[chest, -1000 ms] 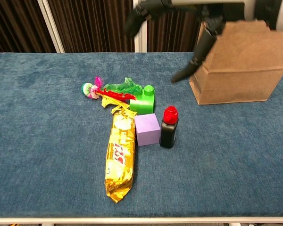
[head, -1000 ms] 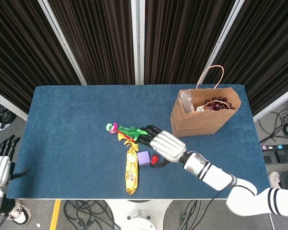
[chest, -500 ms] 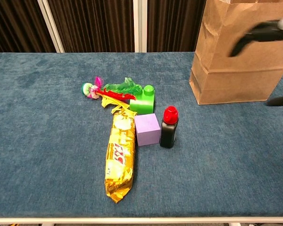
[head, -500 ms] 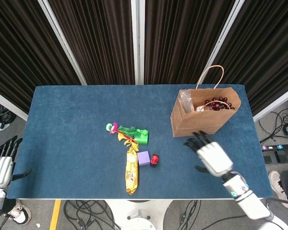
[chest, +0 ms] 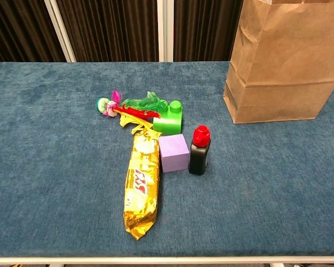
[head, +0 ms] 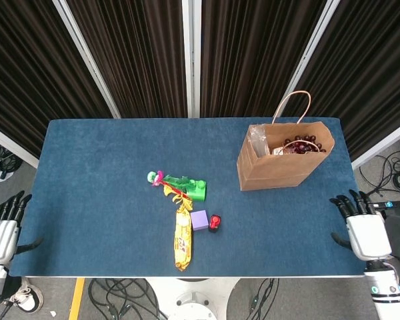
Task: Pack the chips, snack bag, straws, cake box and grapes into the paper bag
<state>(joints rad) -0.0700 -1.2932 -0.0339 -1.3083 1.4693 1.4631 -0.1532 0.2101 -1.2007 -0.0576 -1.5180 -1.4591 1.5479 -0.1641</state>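
Standing paper bag (head: 285, 162) holding grapes (head: 304, 144) (dark red), clear packet (head: 259, 139)

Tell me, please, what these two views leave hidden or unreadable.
- Paper bag contents: the head view shows only grapes and clear wrap at the mouth; anything deeper is hidden by its walls.
- Chest view: the top edge crops the bag's opening; neither hand shows.
- Yellow snack pack: print too small to read.

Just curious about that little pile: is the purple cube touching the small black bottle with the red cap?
Touching, or very nearly. The chest view shows no clear strip of blue cloth between the purple cube and the black bottle.
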